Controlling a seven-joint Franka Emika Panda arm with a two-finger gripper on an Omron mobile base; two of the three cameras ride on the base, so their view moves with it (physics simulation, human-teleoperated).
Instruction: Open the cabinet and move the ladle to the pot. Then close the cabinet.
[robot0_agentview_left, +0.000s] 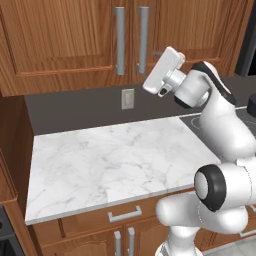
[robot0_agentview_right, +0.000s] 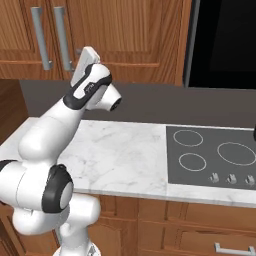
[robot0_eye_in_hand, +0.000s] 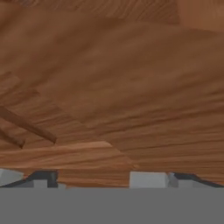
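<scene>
The cabinet of brown wood hangs above the counter with both doors shut. Its two grey bar handles stand side by side at the middle seam. My gripper is raised in front of the right door, just right of the right handle and level with its lower end. In the hand view the fingertips stand wide apart, open, with bare door wood close ahead and nothing between them. A dark sliver at the frame edge on the cooktop looks like the pot. The ladle is out of view.
A white marble counter runs below the cabinet, with a wall outlet behind it. A black cooktop with ring burners lies to the right, under a black appliance. Low drawers and doors sit under the counter.
</scene>
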